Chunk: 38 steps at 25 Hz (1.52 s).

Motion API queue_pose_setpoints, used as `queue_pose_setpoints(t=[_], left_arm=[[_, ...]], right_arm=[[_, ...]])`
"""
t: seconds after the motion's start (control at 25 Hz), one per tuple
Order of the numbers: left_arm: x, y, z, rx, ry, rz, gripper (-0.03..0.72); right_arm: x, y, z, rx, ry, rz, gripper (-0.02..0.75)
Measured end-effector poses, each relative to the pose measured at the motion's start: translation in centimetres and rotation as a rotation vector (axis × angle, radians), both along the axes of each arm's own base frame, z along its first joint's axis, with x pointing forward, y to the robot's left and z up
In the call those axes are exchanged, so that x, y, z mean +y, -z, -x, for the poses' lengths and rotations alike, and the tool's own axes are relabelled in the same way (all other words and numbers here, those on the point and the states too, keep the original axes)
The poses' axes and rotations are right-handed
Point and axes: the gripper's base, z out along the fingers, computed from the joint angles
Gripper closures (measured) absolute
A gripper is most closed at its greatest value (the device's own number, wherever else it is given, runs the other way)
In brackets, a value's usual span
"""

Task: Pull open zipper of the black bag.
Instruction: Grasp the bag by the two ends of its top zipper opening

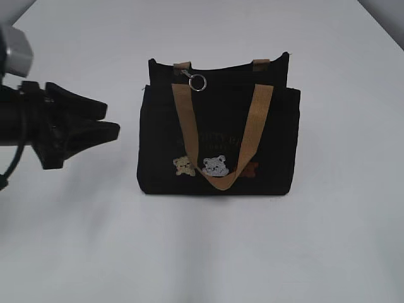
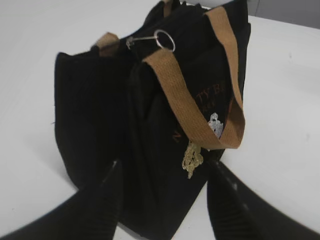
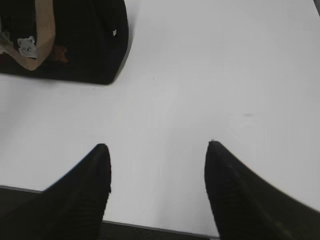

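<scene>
On white table [image 1: 328, 252]: one black bag [image 1: 158, 139].

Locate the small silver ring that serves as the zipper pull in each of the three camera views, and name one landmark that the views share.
Exterior view: the silver ring hangs at the top left of the black bag, beside the tan strap.
Left wrist view: upper middle, lying on the bag's top edge above the strap.
Right wrist view: not in the picture; only the bag's lower corner shows.
Shared landmark: the grey bear patch.
</scene>
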Motion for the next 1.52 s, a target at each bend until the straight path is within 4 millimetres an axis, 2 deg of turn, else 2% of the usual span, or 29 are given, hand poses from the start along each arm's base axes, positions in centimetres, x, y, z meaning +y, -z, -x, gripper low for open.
queue_pose_setpoints(t=[0.12, 0.2, 0.28, 0.36, 0.4, 0.48, 0.56, 0.68, 0.8, 0.84, 0.96, 1.08, 1.12, 1.2, 1.24, 1.28, 1.36, 1.48, 1.52], left_arm=[[-1.5, 1.6, -2.1, 0.018, 0.062, -0.021, 0.276], [-2.8, 2.3, -3.7, 0.020, 0.098, -0.031, 0.276], [-4.0, 3.0, -5.1, 0.018, 0.128, -0.036, 0.276], [-5.3, 3.8, -6.5, 0.020, 0.150, -0.046, 0.293], [-5.7, 4.1, -7.0, 0.023, 0.148, -0.060, 0.329], [-6.5, 5.0, -7.4, 0.033, 0.140, -0.095, 0.511], [-6.8, 5.1, -7.4, 0.032, 0.138, -0.111, 0.626], [-6.8, 5.1, -7.5, 0.031, 0.137, -0.112, 0.625], [-6.8, 5.1, -7.5, 0.031, 0.137, -0.112, 0.625], [-6.8, 5.1, -7.5, 0.031, 0.137, -0.112, 0.625], [-6.8, 5.1, -7.5, 0.031, 0.137, -0.112, 0.625], [-6.8, 5.1, -7.5, 0.031, 0.137, -0.112, 0.625], [-6.8, 5.1, -7.5, 0.031, 0.136, -0.113, 0.625], [-6.8, 5.1, -7.5, 0.031, 0.134, -0.115, 0.625], [-6.8, 5.1, -7.5, 0.031, 0.135, -0.115, 0.625], [-6.8, 5.1, -7.4, 0.031, 0.137, -0.115, 0.625], [-6.9, 5.1, -7.4, 0.031, 0.141, -0.115, 0.625], [-7.0, 5.1, -7.4, 0.033, 0.139, -0.112, 0.625], [-7.0, 5.1, -7.4, 0.042, 0.133, -0.106, 0.625]], right_arm=[[0.5, -0.1, -0.1, 0.004, -0.052, -0.016, 0.274], [1.0, -0.3, -1.1, 0.045, -0.128, -0.015, 0.274], [1.8, -1.0, -3.1, 0.074, -0.234, -0.034, 0.274], [2.5, -1.9, -5.9, 0.047, -0.310, -0.072, 0.274], [2.7, -2.4, -7.7, 0.023, -0.337, -0.097, 0.274], [3.0, -2.9, -11.6, -0.001, -0.369, -0.134, 0.274], [3.3, -2.9, -17.0, 0.026, -0.404, -0.181, 0.274], [4.9, -2.5, -24.0, 0.039, -0.467, -0.212, 0.281], [8.4, -1.1, -30.0, 0.089, -0.536, -0.223, 0.298], [9.6, -0.4, -31.7, 0.109, -0.553, -0.228, 0.301], [13.3, 1.6, -35.2, 0.169, -0.593, -0.253, 0.307], [16.1, 3.8, -37.3, 0.231, -0.597, -0.287, 0.328], [16.8, 4.3, -37.7, 0.254, -0.591, -0.304, 0.380], [17.1, 4.8, -37.8, 0.302, -0.556, -0.327, 0.583], [16.8, 4.8, -37.8, 0.332, -0.537, -0.332, 0.654], [16.1, 4.5, -37.8, 0.367, -0.524, -0.336, 0.698], [13.8, 3.6, -37.6, 0.420, -0.474, -0.331, 0.729], [8.2, 1.3, -37.4, 0.458, -0.348, -0.300, 0.736], [7.0, 0.5, -37.0, 0.466, -0.318, -0.300, 0.735]])
